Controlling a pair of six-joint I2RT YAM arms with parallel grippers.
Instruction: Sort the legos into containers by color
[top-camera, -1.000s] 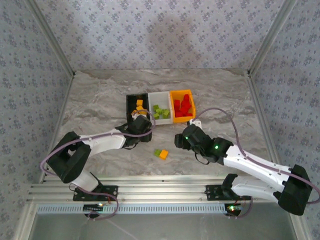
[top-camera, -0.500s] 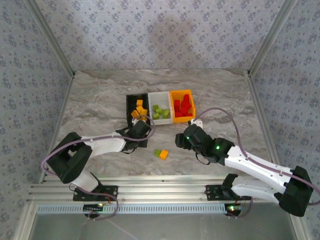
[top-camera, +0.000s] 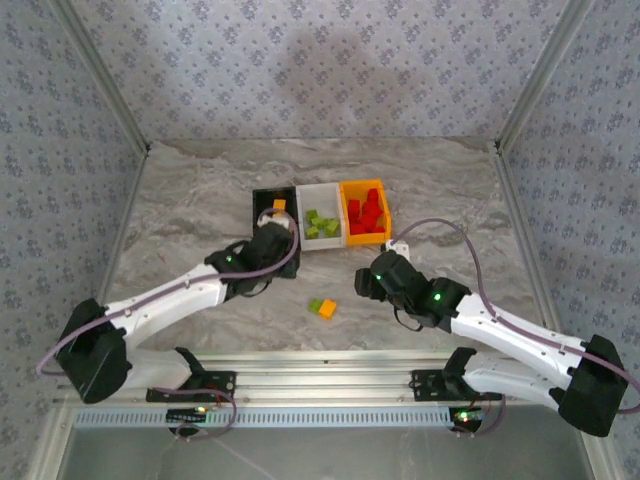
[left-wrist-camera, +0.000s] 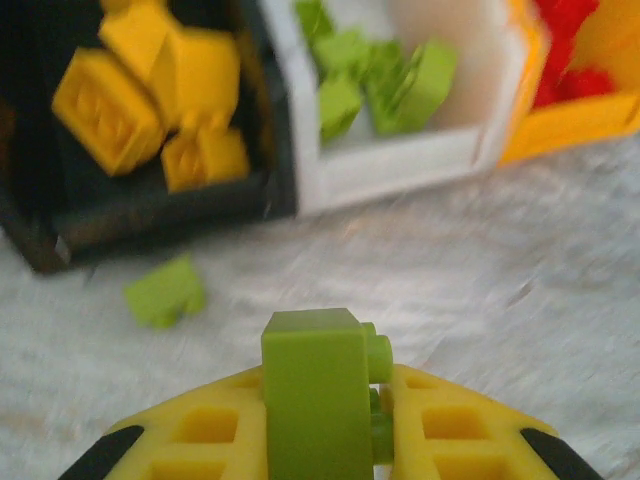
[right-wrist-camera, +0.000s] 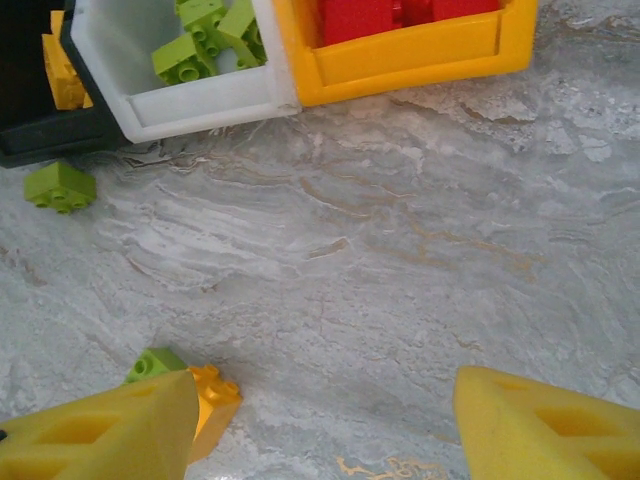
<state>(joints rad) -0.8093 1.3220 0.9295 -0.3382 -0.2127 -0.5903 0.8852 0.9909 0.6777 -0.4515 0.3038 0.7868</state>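
At the centre of the top external view, the left gripper (top-camera: 268, 240) is seen nearer the black bin (top-camera: 256, 210) than half a second ago. Its arm is now raised higher, with its elbow farther to the lower left than before. The right gripper (top-camera: 365, 282) has hardly shifted. The loose green brick (top-camera: 314, 304) and the orange-yellow brick (top-camera: 328, 311) beside it have not been moved, so at least these two are left to sort. Bare marble is left between the two arms, which are well apart.

In the left wrist view, a lime brick (left-wrist-camera: 312, 380) is pinched between the yellow fingers (left-wrist-camera: 200, 435) at the bottom centre. The white bin (left-wrist-camera: 400, 165), already stocked with green, lies ahead and slightly right, and the orange bin (left-wrist-camera: 560, 125) is at the upper right. The carry is judged to be under way; the white bin's near wall must be cleared first. A stray green brick (left-wrist-camera: 165, 291) lies just before the black bin's near wall.

In the right wrist view, the fingers (right-wrist-camera: 100, 430) are spread wide with nothing between them. The loose pair sits by the lower-left finger, with open marble up to the bins' near walls at the top.
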